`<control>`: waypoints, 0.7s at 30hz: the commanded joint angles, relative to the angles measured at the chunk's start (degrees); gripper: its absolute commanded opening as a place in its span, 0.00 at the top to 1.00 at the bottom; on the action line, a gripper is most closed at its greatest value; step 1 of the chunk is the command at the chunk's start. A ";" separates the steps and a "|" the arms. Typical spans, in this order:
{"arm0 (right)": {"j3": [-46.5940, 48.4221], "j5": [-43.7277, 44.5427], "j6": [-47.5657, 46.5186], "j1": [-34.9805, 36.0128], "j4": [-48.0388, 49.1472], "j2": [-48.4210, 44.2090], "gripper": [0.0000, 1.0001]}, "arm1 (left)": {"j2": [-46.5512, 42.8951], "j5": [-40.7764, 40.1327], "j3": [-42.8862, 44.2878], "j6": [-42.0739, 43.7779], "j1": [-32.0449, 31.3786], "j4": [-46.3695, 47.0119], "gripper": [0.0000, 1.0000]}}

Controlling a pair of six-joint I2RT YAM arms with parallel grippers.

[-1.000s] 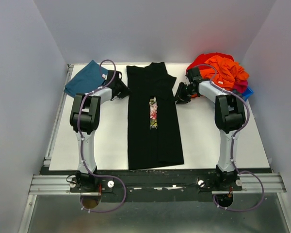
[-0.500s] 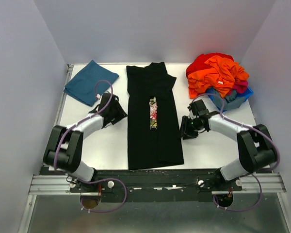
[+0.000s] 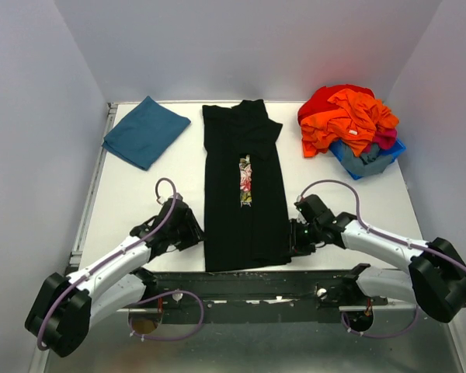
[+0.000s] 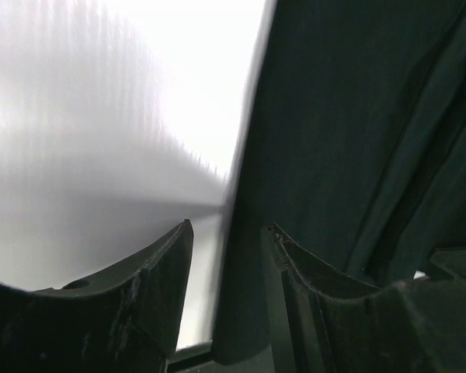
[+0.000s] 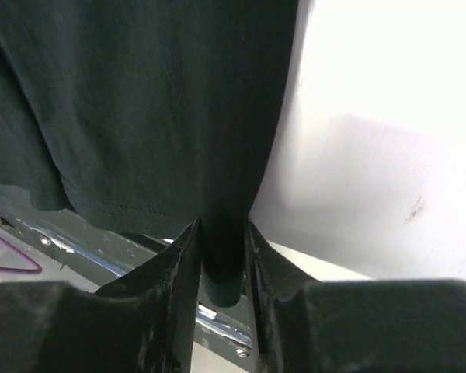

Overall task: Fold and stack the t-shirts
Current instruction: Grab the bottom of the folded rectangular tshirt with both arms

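Note:
The black t-shirt (image 3: 237,148) lies folded into a long strip down the middle of the table, its floral print (image 3: 245,180) showing. My left gripper (image 3: 194,233) is open at the strip's near left corner, and the shirt's edge (image 4: 245,295) lies between its fingers without being pinched. My right gripper (image 3: 293,238) is at the near right corner, its fingers closing on the shirt's folded edge (image 5: 223,256). In the wrist views the left gripper (image 4: 229,227) shows a gap beside the cloth, while the right gripper (image 5: 223,225) shows none. The folded teal-blue shirt (image 3: 145,130) lies at the far left.
A heap of orange and red clothes (image 3: 346,116) sits in and over a blue bin (image 3: 377,163) at the far right. The table's near edge and metal rail (image 3: 248,280) run just on the near side of both grippers. White walls close in three sides.
Both arms swept from the shirt's far end down to its near corners. The left gripper opened; the right one is closing on the shirt's edge.

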 commanded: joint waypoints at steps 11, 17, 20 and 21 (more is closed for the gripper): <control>-3.21 3.87 6.07 5.83 -8.31 -4.51 0.69 | -2.69 8.00 -3.33 -7.81 -7.66 -11.33 0.49; -1.63 9.15 7.65 5.83 -12.00 -7.85 0.59 | -5.23 8.00 -2.98 -10.45 -9.95 -16.34 0.51; -1.36 10.29 8.26 5.83 -12.01 -7.94 0.59 | -6.90 8.35 -3.06 -11.24 -10.65 -18.11 0.51; -1.36 10.47 8.44 5.83 -11.83 -7.85 0.59 | -7.08 8.96 -3.50 -11.59 -10.74 -17.68 0.51</control>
